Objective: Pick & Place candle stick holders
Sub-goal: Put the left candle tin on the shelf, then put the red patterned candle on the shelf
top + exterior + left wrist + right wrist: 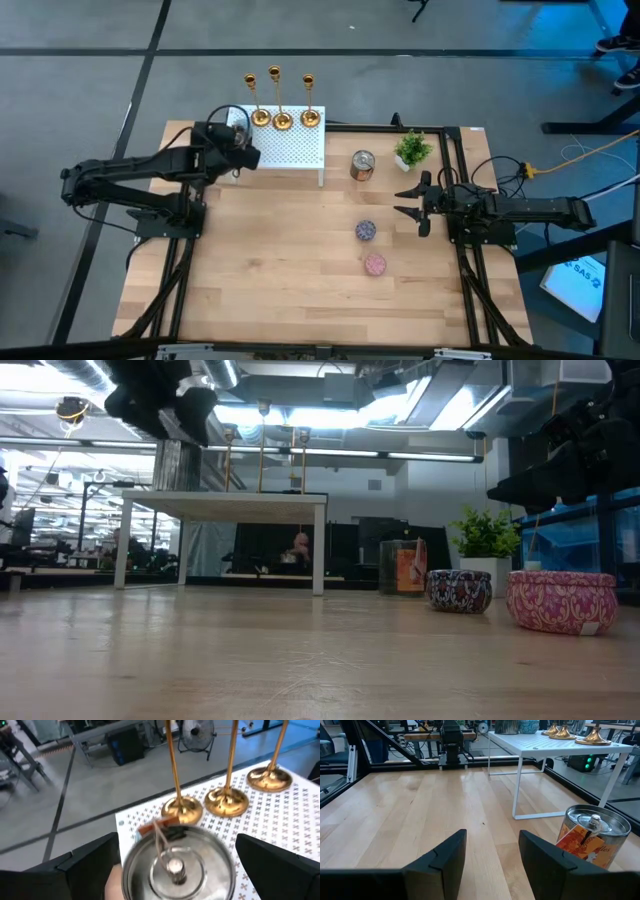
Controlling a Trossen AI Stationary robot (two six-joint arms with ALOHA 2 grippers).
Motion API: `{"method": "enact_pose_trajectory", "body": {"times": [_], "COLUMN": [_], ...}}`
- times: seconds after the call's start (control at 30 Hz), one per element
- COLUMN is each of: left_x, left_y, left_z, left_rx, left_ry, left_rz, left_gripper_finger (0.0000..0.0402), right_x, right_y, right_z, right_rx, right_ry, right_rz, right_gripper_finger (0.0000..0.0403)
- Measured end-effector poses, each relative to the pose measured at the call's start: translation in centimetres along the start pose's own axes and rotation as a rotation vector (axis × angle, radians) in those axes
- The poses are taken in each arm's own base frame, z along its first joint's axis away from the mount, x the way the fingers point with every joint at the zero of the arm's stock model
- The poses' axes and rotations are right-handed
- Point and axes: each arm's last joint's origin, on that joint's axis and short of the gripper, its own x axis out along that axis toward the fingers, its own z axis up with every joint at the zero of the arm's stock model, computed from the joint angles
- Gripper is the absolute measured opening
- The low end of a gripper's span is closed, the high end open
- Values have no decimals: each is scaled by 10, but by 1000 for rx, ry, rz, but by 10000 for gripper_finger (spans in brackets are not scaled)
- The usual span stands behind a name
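Candlesticks [227,800] stand in a row just beyond the left fingers [90,862], which are spread apart around a silver tin [175,862]; right fingers [445,855] apart, empty.

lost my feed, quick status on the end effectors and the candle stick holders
Left end effector open over silver tin on white shelf. Right end effector empty, parted, above table. Three candle stick holders upright at shelf's back edge, ungripped; tin sits before them.
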Motion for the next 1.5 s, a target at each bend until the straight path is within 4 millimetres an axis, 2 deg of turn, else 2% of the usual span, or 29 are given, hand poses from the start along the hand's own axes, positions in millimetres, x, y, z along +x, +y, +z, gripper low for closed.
{"method": "enact_pose_trajectory", "body": {"times": [0.3,0.47,0.7,0.87,1.03,1.27,1.5], "left_x": [-16,-25,-43,-54,-57,-47,-35], "left_y": [2,-4,-28,-59,-103,-165,-221], "left_z": [32,35,38,31,16,-12,-35], "left_rx": [86,131,291,477,632,711,874], "left_ry": [5,-14,-138,-222,-274,-302,-263], "left_rz": [-162,-256,-383,-461,-555,-753,-870], "left_gripper_finger": [400,400,400,400,400,400,400], "right_x": [0,0,0,0,0,0,0], "right_y": [0,0,0,0,0,0,0], "right_z": [0,0,0,0,0,0,0], "right_rx": [0,0,0,0,0,0,0], "right_ry": [0,0,0,0,0,0,0], "right_rz": [0,0,0,0,0,0,0], "right_gripper_finger": [185,185,185,185,185,186,186]}}
